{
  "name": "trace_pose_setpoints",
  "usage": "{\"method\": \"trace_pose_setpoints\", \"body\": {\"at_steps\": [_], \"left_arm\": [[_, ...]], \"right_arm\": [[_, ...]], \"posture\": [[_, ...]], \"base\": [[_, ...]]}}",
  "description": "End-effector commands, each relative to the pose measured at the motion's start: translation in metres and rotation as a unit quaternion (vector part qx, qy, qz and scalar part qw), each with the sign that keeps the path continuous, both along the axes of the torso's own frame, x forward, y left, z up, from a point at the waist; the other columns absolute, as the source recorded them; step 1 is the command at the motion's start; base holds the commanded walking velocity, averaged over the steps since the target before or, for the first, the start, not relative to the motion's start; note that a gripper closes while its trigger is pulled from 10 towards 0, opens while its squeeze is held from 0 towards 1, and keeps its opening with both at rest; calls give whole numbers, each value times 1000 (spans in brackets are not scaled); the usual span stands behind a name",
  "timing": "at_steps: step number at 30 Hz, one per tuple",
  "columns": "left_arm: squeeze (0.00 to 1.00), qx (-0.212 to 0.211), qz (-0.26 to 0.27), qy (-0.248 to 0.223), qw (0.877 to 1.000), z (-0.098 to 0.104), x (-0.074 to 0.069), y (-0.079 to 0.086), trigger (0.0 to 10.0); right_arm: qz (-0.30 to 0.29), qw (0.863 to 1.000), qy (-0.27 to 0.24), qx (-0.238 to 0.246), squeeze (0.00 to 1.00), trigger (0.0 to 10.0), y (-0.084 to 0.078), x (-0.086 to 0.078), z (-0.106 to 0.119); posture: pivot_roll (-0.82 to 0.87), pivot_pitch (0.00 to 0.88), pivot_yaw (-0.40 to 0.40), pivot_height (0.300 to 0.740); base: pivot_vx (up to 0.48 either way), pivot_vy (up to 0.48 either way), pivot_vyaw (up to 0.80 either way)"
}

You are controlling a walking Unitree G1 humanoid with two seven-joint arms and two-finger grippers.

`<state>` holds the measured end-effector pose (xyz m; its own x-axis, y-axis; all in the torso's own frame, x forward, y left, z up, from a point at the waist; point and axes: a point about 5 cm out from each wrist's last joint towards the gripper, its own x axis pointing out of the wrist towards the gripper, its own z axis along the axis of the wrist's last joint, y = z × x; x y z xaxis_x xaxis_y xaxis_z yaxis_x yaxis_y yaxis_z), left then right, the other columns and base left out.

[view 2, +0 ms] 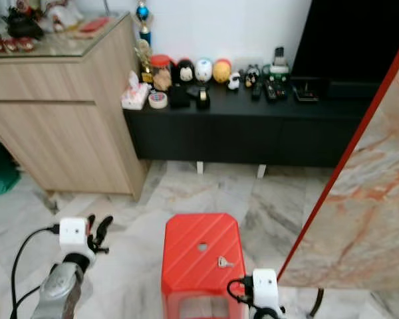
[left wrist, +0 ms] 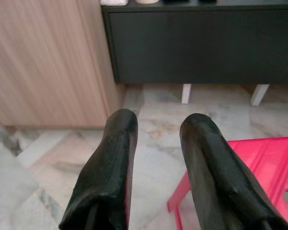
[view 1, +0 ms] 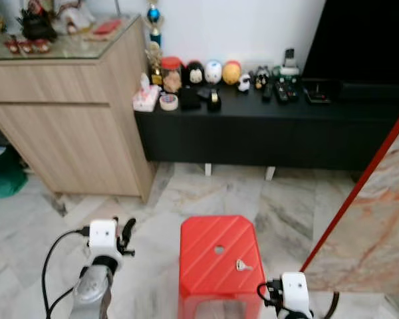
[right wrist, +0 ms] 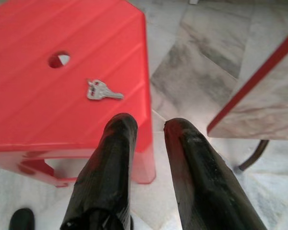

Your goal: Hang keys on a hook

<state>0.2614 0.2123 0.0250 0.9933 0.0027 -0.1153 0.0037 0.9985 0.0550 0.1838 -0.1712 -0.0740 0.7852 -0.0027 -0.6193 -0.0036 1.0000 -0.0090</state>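
A small silver set of keys (view 1: 243, 266) lies on top of a red plastic stool (view 1: 213, 236), near its right side and just short of the centre hole; the keys (right wrist: 102, 91) also show in the right wrist view. My right gripper (right wrist: 149, 124) hovers open a little short of the stool's (right wrist: 43, 115) near right corner, nothing between its fingers. My left gripper (view 1: 125, 234) is raised to the left of the stool, open and empty, with its fingers (left wrist: 115, 158) pointing toward the dark cabinet. No hook can be made out.
A low black cabinet (view 1: 266, 133) with figurines, tape and remotes runs along the far wall. A wooden sideboard (view 1: 66, 126) stands at the left. A marble-patterned table with a red edge (view 1: 372, 219) crowds the right. Marble floor (view 1: 199, 193) lies open between stool and cabinet.
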Motion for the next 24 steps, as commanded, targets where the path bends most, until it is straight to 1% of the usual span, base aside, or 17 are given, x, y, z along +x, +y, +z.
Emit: {"method": "trace_pose_setpoints", "body": {"at_steps": [1,2,3,6,7,8,9,11,13,14,15,17,19,20,21,23,24], "left_arm": [[0,0,-6,-24,1000,8,-8,-4,10000],[0,0,-6,-24,1000,8,-8,-4,10000],[0,-2,-9,-30,999,9,-15,-8,10000],[0,-6,-14,-32,999,13,-28,-14,10000],[0,-7,-19,-27,999,13,-33,-17,10000],[0,-7,-21,-26,999,13,-34,-18,10000],[0,-7,-22,-23,999,12,-35,-19,10000],[0,-8,-24,-20,999,11,-37,-20,10000],[0,-9,-23,-15,1000,11,-36,-22,10000],[0,-9,-23,-15,1000,11,-36,-22,10000],[0,-9,-26,-14,1000,13,-33,-25,10000],[0,-7,-27,-17,999,16,-32,-25,10000],[0,-6,-26,-21,999,18,-31,-25,10000],[0,-5,-25,-22,999,20,-31,-25,10000],[0,-5,-25,-22,999,20,-31,-25,10000],[0,-6,-21,-23,1000,22,-31,-23,10000],[0,-6,-21,-23,1000,22,-31,-23,10000]], "right_arm": [[-9,1000,-10,3,0,10000,-2,-2,1],[-9,1000,-10,3,0,10000,-2,-2,1],[-14,1000,-13,6,0,10000,-3,-3,0],[-19,1000,-17,7,0,10000,-4,-5,0],[13,981,-191,-26,0,10000,1,70,60],[21,970,-240,-34,0,10000,4,88,81],[29,964,-263,-38,0,10000,7,96,91],[34,964,-262,-39,0,10000,8,96,91],[33,972,-230,-35,0,10000,11,96,83],[33,972,-230,-35,0,10000,11,96,83],[32,983,-183,-14,0,10000,16,96,73],[19,980,-199,16,0,10000,17,100,78],[23,970,-241,28,0,10000,18,107,91],[29,963,-266,22,0,10000,19,111,99],[29,963,-266,22,0,10000,19,111,99],[27,955,-294,22,0,10000,19,107,109],[27,955,-294,22,0,10000,19,107,109]], "posture": [[-7,21,-25,740],[-7,21,-25,740],[0,29,-31,740],[-1,37,-33,740],[-5,40,-33,740],[-5,40,-33,740],[-9,40,-35,740],[-9,40,-35,740],[-5,39,-39,740],[-5,39,-39,740],[6,40,-42,740],[13,38,-46,740],[15,38,-46,740],[19,36,-46,740],[19,36,-46,740],[22,21,-50,740],[22,21,-50,740]], "base": [[0,0,0],[0,0,0],[0,0,0],[0,0,0],[0,0,0],[0,0,0],[0,0,0],[0,0,0],[0,0,0],[0,0,0],[0,0,0],[0,0,0],[0,0,0],[0,0,0],[0,0,0],[0,0,0],[0,0,0]]}}
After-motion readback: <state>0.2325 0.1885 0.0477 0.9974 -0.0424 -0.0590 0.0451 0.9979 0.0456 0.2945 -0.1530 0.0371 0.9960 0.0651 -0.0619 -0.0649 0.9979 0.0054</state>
